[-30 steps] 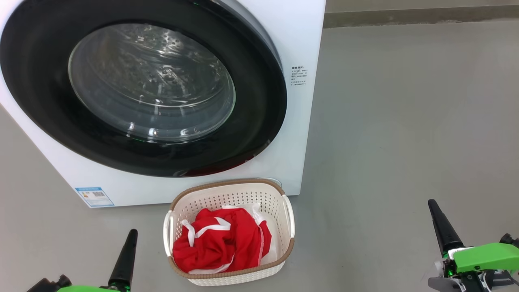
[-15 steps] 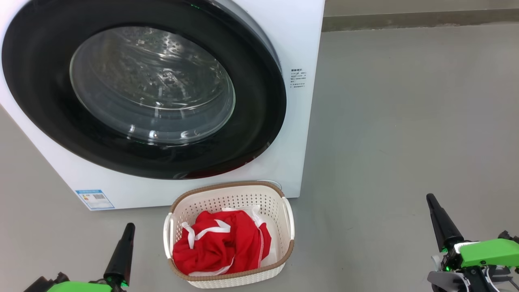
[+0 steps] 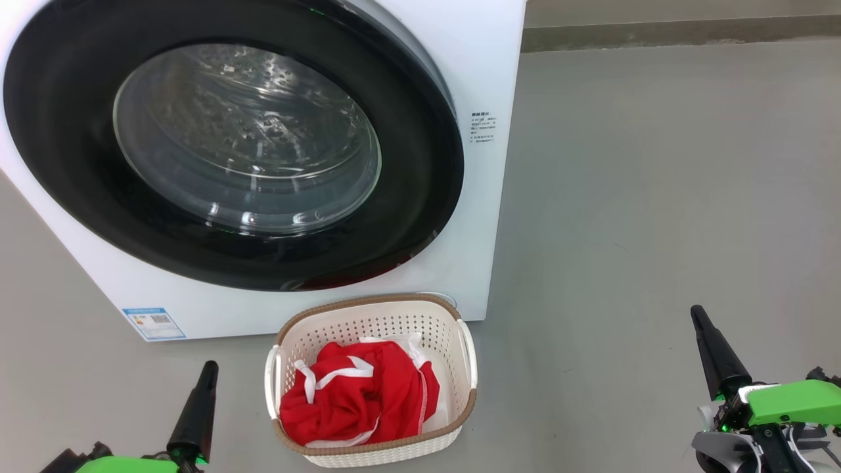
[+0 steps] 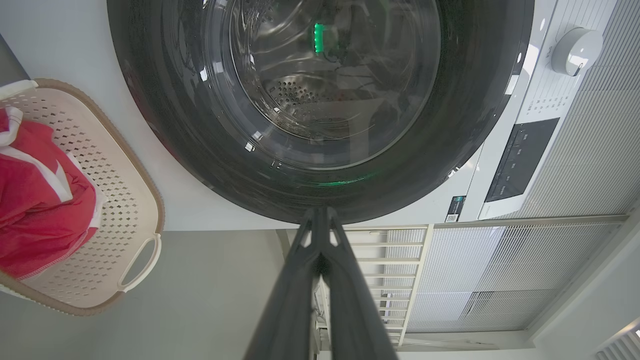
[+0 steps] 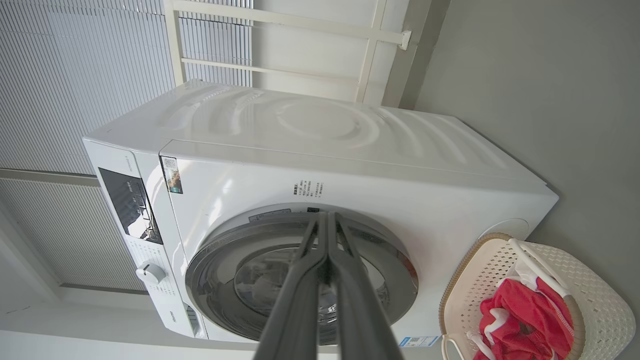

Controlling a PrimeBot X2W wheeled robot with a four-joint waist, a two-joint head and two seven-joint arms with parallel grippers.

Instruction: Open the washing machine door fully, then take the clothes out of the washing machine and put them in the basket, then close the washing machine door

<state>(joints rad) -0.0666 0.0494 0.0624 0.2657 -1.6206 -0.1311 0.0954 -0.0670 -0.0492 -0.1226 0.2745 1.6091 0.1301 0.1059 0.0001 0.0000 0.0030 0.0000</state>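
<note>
The washing machine (image 3: 489, 79) (image 5: 320, 145) (image 4: 75, 30) stands white at the upper left of the head view. Its door (image 3: 420, 171) (image 4: 470, 120) (image 5: 395, 270), black-framed with a bulging glass window, lies flat against the front. The cream basket (image 3: 468, 358) (image 4: 130, 200) (image 5: 595, 295) sits on the floor just before the machine, with the red clothes (image 3: 358, 394) (image 4: 40, 210) (image 5: 520, 315) heaped inside it. My left gripper (image 3: 209, 369) (image 4: 320, 212) is shut and empty, low to the basket's left. My right gripper (image 3: 696, 314) (image 5: 326, 216) is shut and empty, far to the basket's right.
Grey floor (image 3: 657, 197) spreads wide to the right of the machine up to a wall skirting (image 3: 677, 29). A white railing (image 5: 280, 55) and ribbed wall panels (image 4: 500, 280) stand behind the machine. A blue label (image 3: 153, 322) marks the machine's lower left corner.
The right gripper's tip has crept a little higher in the head view and the left gripper sits slightly higher. The camera shifted a touch early on; basket, clothes and door stay put.
</note>
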